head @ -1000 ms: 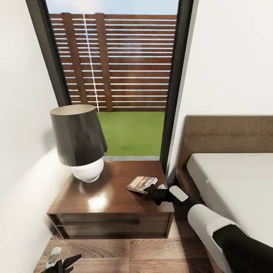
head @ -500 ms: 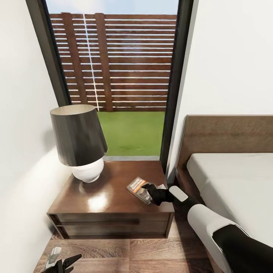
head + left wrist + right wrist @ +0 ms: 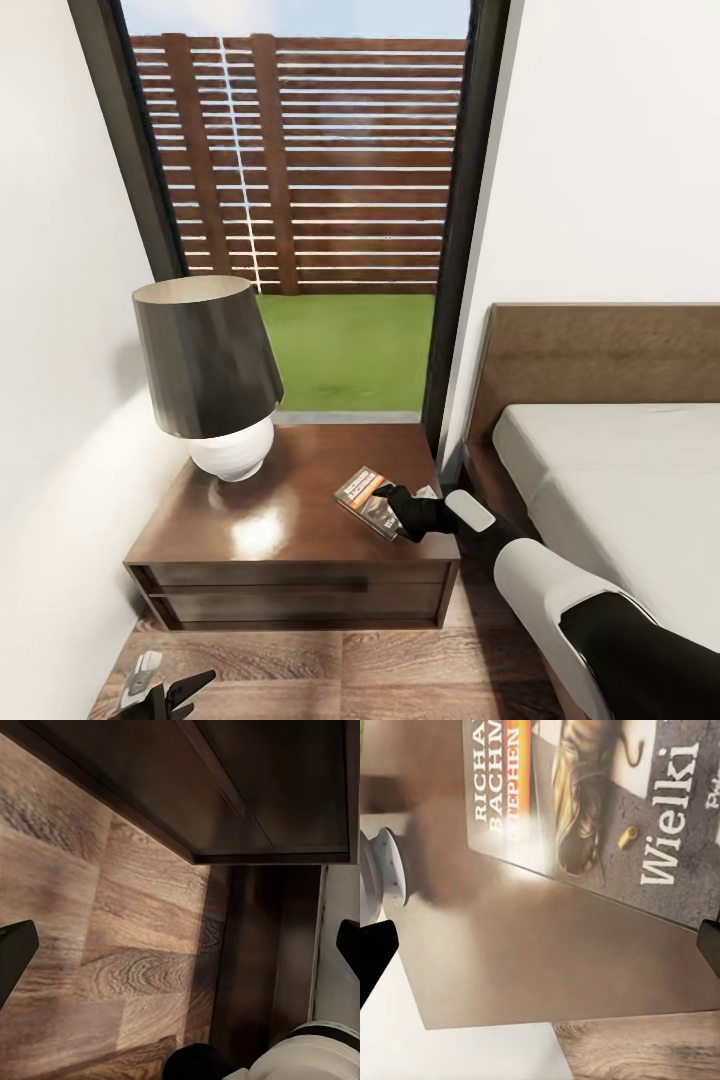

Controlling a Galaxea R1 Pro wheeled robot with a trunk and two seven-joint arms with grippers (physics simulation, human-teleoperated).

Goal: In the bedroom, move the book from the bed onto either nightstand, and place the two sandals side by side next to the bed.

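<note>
My right pincer [image 3: 392,497] now hangs spread, released, over the book [image 3: 366,497], which has dropped flat onto the nightstand [image 3: 290,515]: book step looks done.

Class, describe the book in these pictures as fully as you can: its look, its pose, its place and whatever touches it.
The book is a thin paperback with a grey cover, an orange band, white lettering and a picture of a worn boot. It lies cover up on the glossy dark wooden nightstand, near its front right corner, turned askew to the edges. The right gripper is at its near corner; whether it grips cannot be told.
</note>
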